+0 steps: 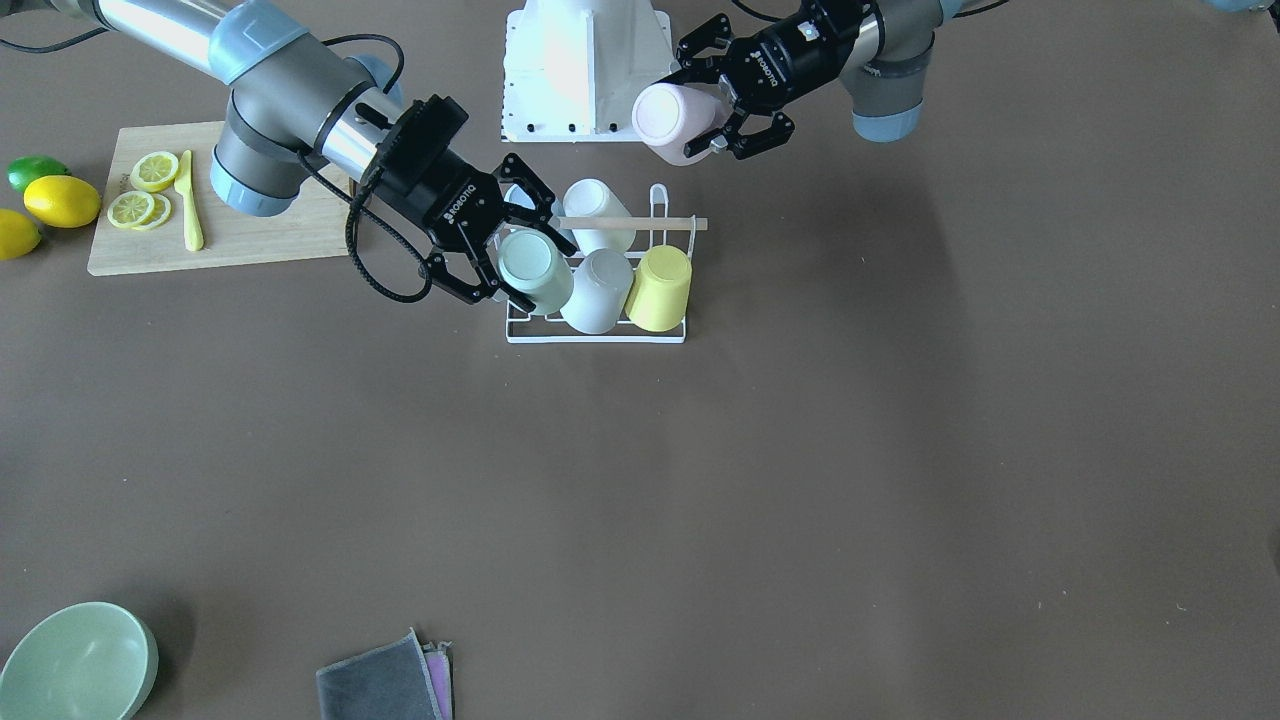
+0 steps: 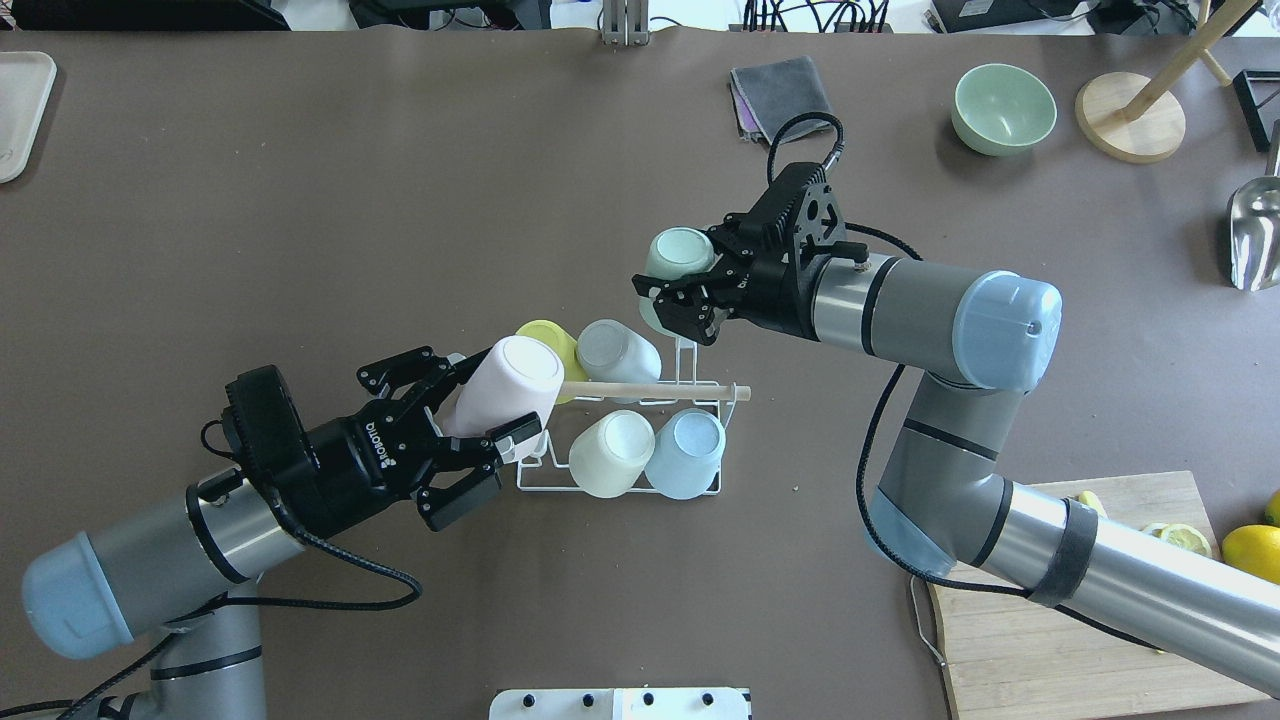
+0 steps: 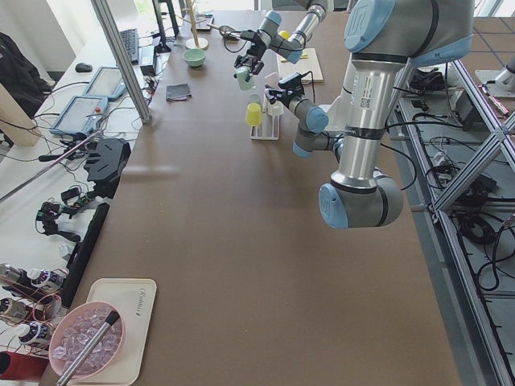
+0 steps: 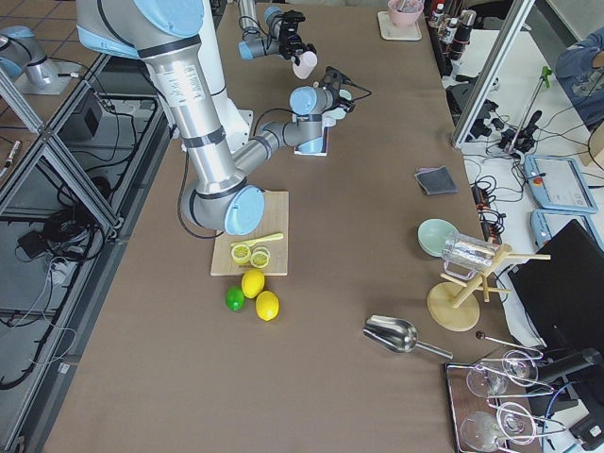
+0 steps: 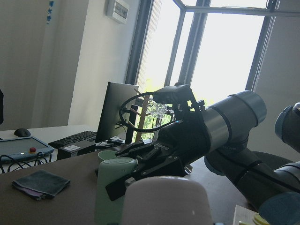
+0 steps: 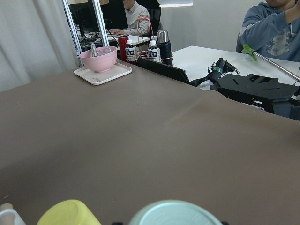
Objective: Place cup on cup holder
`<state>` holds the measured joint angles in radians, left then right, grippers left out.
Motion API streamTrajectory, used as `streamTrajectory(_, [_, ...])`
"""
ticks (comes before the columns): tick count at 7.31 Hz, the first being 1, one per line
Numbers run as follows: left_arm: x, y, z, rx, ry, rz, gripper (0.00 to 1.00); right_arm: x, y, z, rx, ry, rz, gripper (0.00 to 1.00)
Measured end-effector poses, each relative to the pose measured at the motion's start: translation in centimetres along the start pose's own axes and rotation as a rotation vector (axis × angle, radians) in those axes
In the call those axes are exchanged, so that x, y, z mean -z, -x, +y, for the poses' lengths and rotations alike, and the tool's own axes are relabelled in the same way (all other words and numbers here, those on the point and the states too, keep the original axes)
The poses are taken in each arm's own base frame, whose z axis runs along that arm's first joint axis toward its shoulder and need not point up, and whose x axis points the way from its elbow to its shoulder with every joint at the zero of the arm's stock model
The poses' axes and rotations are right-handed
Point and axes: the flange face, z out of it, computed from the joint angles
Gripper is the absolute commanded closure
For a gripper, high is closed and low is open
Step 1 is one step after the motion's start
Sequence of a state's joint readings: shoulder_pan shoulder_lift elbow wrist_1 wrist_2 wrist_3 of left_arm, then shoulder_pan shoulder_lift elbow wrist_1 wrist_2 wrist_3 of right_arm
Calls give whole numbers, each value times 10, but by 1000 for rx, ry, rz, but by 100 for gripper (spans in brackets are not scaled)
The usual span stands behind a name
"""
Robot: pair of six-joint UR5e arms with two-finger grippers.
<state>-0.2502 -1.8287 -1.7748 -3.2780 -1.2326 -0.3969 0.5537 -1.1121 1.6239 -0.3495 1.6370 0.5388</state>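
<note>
Two cups are held above the counter while the cup holder stands between the arms, four seated cups filling all but two of its prongs. In the overhead view, the pink cup is clamped in the left gripper, whose fingers are closed onto its sides. The cup is carried base up and tilted, its long axis running from 7 to 1 o'clock. The vacant prong at the holder's near-left corner is found at about 5 o'clock from it, just beside.

The mint cup is pinched the same way in the right gripper, mouth down. The other free prong, at the far-right corner, is placed at 6 o'clock from that cup. Both cups are judged to be poised over their own empty corners. The mint cup is carried lower of the two.
</note>
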Motion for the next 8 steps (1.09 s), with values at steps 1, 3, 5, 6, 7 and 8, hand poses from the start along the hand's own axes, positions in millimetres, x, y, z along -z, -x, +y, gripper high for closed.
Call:
streamTrajectory(1, [-4,-3,4,-3,1,-3,100,-1,4,6,-1,8,-6,100])
streamTrajectory(3, [-16,-6,13,-7,7,-5,100,-1,10,12,-4,15,-17,100])
streamTrajectory(5, [-21,-10,24,-14,21,-1,100,1,13,14,-11,18,-23,100])
streamTrajectory(6, [-21,-11,28,-15,28,0,100,4,12,17,-13,22,-23,100])
streamTrajectory(7, [-19,-11,31,-15,30,1,100,9,11,20,-14,26,-24,100])
streamTrajectory(8, [-17,-10,34,-14,31,4,100,13,11,23,-16,28,-26,100])
